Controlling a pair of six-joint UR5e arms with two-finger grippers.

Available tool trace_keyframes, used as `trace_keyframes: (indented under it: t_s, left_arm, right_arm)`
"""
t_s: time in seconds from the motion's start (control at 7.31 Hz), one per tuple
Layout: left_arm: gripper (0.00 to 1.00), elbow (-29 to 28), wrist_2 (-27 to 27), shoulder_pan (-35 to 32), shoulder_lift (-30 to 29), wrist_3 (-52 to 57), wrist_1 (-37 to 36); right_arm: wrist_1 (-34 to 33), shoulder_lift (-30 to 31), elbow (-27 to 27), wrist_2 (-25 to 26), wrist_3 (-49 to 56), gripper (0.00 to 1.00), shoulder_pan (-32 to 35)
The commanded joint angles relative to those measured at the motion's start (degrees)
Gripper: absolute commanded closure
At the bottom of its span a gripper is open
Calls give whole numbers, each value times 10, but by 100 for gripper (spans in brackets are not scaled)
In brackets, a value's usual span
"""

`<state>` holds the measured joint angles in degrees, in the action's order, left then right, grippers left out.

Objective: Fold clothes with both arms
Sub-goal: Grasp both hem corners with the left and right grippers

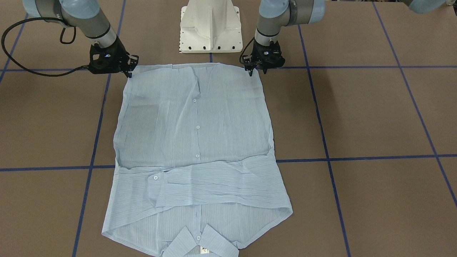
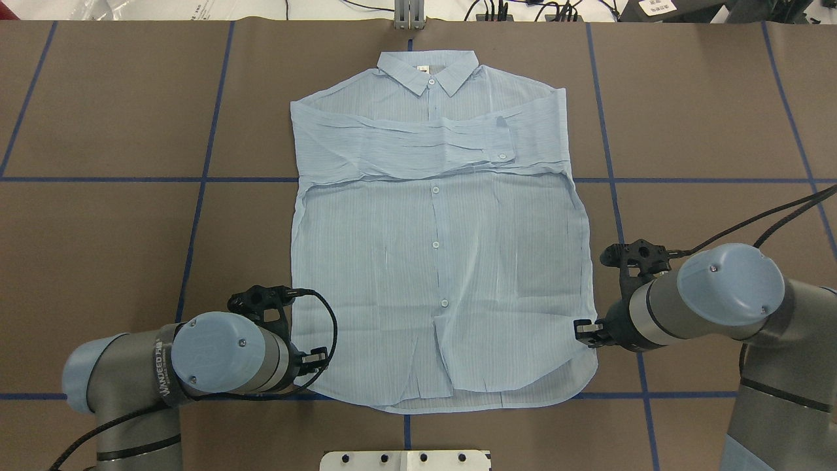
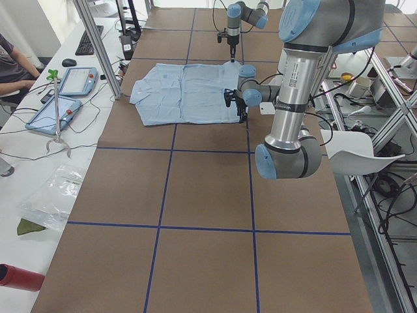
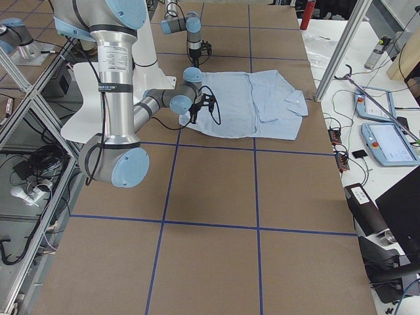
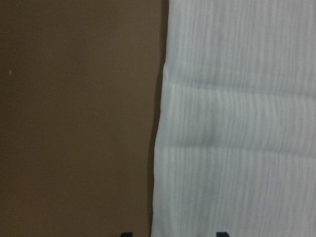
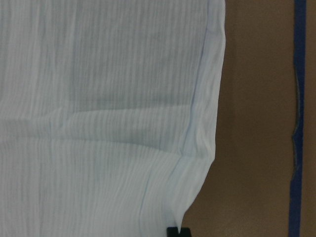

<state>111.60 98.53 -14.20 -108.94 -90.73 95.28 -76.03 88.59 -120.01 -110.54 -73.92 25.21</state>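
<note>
Brown table (image 2: 98, 248), matte surface, blue tape lines (image 2: 204, 180) in grid. Light blue shirt (image 2: 431, 261) lies flat on it, buttons up, sleeves folded across chest. Hem near white base (image 1: 210, 28), collar at opposite side.

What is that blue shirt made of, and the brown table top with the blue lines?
The shirt looks like thin woven cloth, perhaps cotton or a blend: matt, finely striped, sheer where layers show through. Its buttons look like pale plastic. The table top looks like matt brown paper or board; the lines look like stuck-on blue tape, its edge slightly wavy.
</note>
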Motion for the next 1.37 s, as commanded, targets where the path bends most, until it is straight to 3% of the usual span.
trace_keyframes:
  t_s: [0.0,0.96,1.23]
  left_arm:
    - [40,-8,0,1,0,0,-2]
    - [52,-9,2,7,-7,-1,-2]
    - [78,-10,1,6,-6,-1,-2]
  right_arm:
    - [0,0,0,0,0,100,1]
    - [-1,4,-7,-18,0,100,13]
    - [-1,4,-7,-18,0,100,14]
